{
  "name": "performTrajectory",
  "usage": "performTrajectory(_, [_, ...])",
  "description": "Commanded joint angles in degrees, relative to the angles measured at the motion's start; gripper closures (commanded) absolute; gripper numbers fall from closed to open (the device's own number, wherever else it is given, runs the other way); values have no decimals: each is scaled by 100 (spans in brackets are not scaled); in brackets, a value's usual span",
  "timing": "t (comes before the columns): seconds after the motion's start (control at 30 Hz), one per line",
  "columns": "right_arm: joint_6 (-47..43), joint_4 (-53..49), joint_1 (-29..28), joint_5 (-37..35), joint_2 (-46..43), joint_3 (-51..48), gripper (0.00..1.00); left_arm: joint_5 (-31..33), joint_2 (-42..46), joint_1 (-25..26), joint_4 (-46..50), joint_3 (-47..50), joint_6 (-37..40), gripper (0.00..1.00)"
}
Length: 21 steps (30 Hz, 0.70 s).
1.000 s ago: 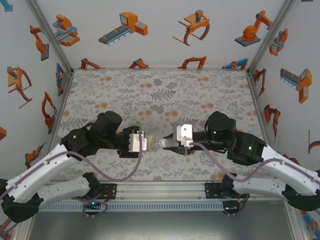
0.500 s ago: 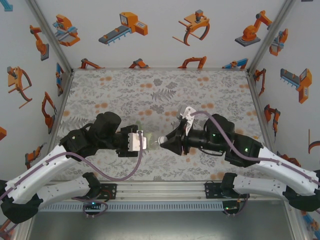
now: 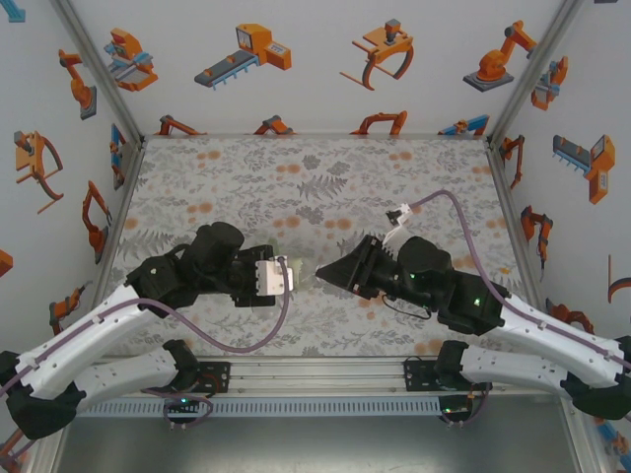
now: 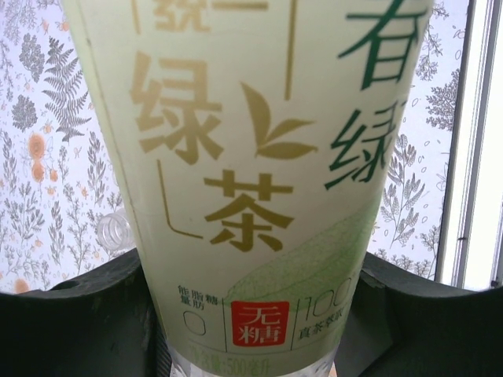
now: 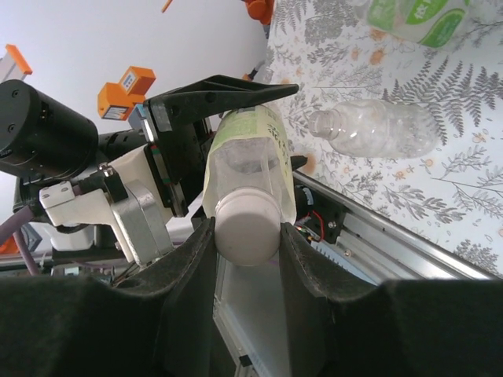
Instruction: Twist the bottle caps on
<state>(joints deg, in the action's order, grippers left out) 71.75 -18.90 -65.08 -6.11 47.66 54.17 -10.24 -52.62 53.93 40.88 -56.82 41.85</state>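
A white cap [image 5: 247, 228] sits on the mouth of a green-tea bottle [image 5: 250, 161]. The bottle is held on its side above the table [image 3: 296, 177], between the two arms and close to the near edge. The right gripper [image 5: 247, 239] is closed on the cap, with a dark finger [image 5: 192, 259] on each side. The cap hides the neck, so it cannot be told how far it is screwed down.

The left gripper [image 3: 288, 275] is clamped on the bottle's body. From above, its white mount and the right arm's black wrist cover nearly all of the bottle, leaving only a pale sliver between them.

Seen from the left wrist, the label carries 绿茶 in gold. Larger green characters are cut off at the top and right edges. A red square reads 无糖 in white, and beside it are figures beginning 100. The finer print below is too blurred to read. A small clear ring [image 4: 114, 232] peeks out to the left of the label, but too little of it shows to say what it is.

Seen from the right wrist, a clear bottle [image 5: 377, 129] lies uncapped on its side on the fern-print table, beyond the held bottle and apart from it. A third bottle [image 5: 420, 20] with a green label is cut off at the top edge, and its lettering cannot be read. A metal rail [image 5: 393, 236] runs along the table's near edge.
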Motion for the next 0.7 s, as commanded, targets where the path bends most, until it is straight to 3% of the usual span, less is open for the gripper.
performTrajectory(0.0, [-517,-267,23,-398,-52,362,61,-514,-105,54,-228,-11,211,100])
performTrajectory(0.13, [-1796,-119,22,-432,-259,553,41,-468,-321,47,-97,-172,347,100])
performTrajectory(0.4, [-5277,360,23,33,-517,601,34,-737,-573,47,125,-501,353,100])
performTrajectory(0.67, [-8242,-130,22,2459,-376,820,39,-1175,-417,38,126,-491,184,100])
